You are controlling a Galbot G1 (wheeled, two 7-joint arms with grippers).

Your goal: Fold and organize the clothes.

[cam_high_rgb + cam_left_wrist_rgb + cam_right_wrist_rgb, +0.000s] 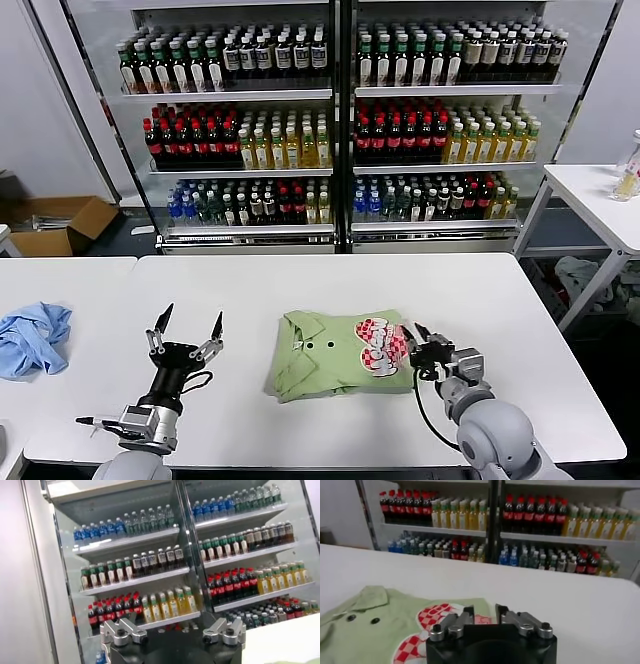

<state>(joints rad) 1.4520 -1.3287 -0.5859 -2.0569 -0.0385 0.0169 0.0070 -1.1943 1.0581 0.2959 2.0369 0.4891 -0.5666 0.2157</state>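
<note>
One garment on hand: the polo shirt (335, 354), light green, lying on the white table (300, 280) in front of me, already folded into a compact block with collar and buttons up and the red-and-white checkered print (382, 347) on the side toward my right arm.

Item, my right gripper (420, 340): moving above the shirt's right edge, just beside the print. Its fingers stand partly apart with nothing between them. I judge it is there because that edge is where the fold gets pressed or tucked; from the wrist view the cloth lies right beyond the fingertips.

Item, my left gripper (187, 325): raised over bare table, well apart from the shirt, fingers spread wide and pointing up toward the shelves (335, 95) of bottles. It has nothing in its grasp; it is kept clear so the right arm can work alone.

Item, a light blue cloth (33, 338): crumpled at the far left, on the neighbouring table (60, 275), not part of this job.

Status, by my reckoning: folding largely done; tidying remains.
</note>
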